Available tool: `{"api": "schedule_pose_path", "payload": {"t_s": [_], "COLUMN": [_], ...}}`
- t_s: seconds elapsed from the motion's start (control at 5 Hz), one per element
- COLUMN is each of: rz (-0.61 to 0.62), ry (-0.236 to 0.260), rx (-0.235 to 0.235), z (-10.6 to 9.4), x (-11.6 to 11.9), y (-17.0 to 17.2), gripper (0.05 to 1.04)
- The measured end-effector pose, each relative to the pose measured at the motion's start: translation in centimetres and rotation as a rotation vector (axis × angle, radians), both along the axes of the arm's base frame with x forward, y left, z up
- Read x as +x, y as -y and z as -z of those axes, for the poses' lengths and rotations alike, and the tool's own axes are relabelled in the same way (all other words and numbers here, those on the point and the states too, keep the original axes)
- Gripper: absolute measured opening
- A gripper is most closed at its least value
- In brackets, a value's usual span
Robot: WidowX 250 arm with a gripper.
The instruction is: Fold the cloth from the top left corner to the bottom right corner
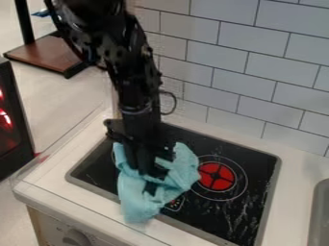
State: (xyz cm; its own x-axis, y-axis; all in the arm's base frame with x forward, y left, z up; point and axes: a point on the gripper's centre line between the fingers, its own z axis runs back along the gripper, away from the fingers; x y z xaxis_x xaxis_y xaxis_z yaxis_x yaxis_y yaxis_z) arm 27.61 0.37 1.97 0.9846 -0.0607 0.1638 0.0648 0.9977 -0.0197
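Arm (132,72), black, comes in at the upper left and runs down over the stovetop (252,192). Gripper (151,172) at its lower end, pointing down into the cloth (138,199). Open or closed: cannot tell, folds and dark parts crowd together there. Whether it has a grip on the cloth, cannot tell either.

Cloth: light blue-green, bunched and creased, on the left part of the stovetop. Folds stand up on both sides of the gripper. The near end reaches across the stovetop's grey rim (270,192) and onto the white counter (48,188). A dark patch shows among the folds just below the gripper (shadow or stovetop, hard to say which).

Right of the cloth and near it, a red burner (216,176) with a dark cross, ringed by thin pale circles. Pale streaks on the black surface nearer the camera. At the cloth's lower right edge, a small marking with a bit of red, partly covered.

Behind the counter, a wall (218,53) of pale tiles with dark joints. A grey sink edge (318,214) at far right. Knob (76,237) on the counter's front, lower left. Beyond the counter at left, a dark box (14,139) with a red glow; above it in the view, a brown wooden shelf (48,55) with black supports.
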Motion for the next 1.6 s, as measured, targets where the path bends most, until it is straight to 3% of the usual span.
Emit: {"api": "schedule_pose_path", "payload": {"t_s": [0.2,0.6,0.8,1.4,1.6], "rz": [-0.073,-0.150,-0.147,-0.124,-0.120], "ry": [0.010,0.009,0.036,0.136,0.138], "rx": [0.002,-0.049,-0.058,-0.133,-0.131], "z": [-0.8,-3.4,-4.8,-10.5,-10.6], "x": [0.0,0.6,0.8,1.8,1.8], "y": [-0.2,-0.2,-0.1,0.9,0.8], "gripper": [0.235,0.834,1.017,0.999,0.999]}}
